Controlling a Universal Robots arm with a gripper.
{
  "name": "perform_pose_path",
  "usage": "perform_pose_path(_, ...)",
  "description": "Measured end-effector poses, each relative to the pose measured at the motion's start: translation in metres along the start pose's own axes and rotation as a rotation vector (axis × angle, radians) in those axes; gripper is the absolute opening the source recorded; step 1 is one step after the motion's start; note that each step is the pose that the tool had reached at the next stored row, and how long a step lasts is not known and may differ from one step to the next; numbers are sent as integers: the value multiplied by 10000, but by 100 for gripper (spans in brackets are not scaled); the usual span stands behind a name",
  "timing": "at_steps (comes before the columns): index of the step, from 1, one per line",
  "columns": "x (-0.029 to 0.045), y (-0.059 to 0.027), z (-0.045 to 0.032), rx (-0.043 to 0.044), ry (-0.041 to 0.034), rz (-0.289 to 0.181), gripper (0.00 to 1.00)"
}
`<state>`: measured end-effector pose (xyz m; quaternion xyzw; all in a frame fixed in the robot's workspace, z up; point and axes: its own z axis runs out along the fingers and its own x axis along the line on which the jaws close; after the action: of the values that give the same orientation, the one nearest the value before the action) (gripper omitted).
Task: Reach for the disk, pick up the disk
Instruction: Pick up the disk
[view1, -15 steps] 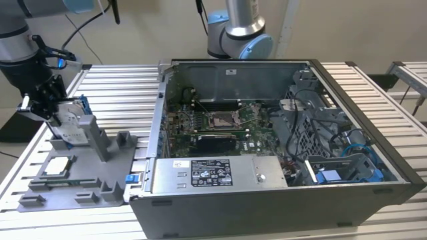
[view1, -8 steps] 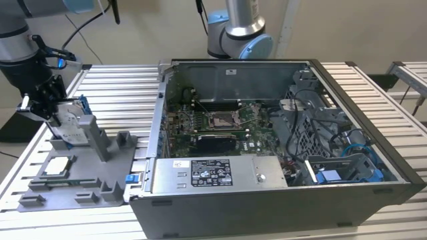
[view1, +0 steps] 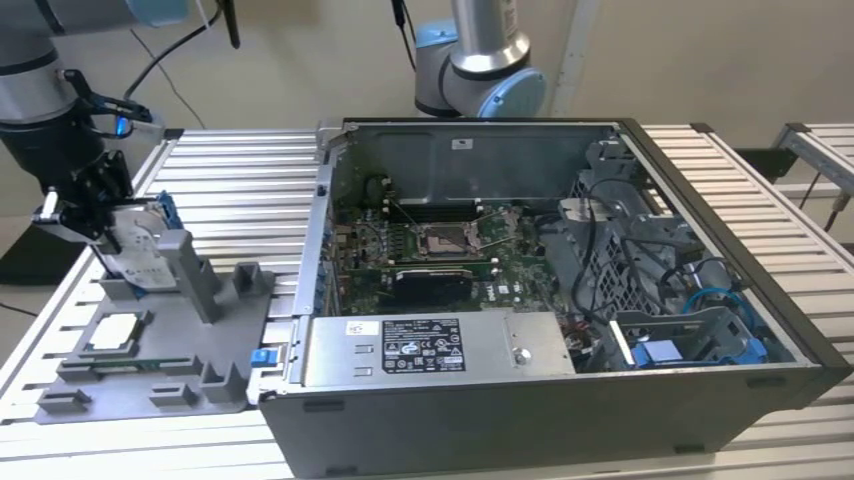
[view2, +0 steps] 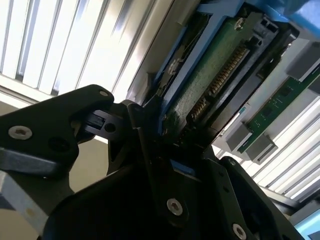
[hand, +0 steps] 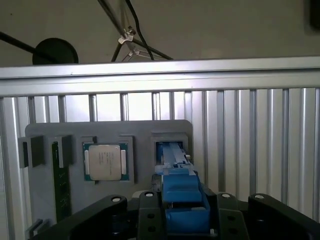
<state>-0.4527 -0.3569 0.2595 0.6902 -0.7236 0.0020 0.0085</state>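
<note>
At the exterior view's left, the gripper clamps the disk upright, its lower edge hidden behind grey posts — the tray holds a chip and a green stick.

Silver disk with blue rails, upright (on edge) in gray holder slot

We noted the disk at the exterior view's left: silver body, blue rails. Tray grey, stick green, chip silver. Gripper black. Table ribbed silver; PC case dk grey.
</note>
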Motion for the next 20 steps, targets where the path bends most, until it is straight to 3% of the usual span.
perform_pose_path(1, 1, 0, -1, 4, -66, -2, 0)
perform_pose_path(2, 0, 0, -3, 9, -198, -2, 0)
perform_pose_path(3, -1, 1, -4, 13, -272, -1, 0)
perform_pose_path(20, 1, 2, -124, 8, -266, -2, 0)
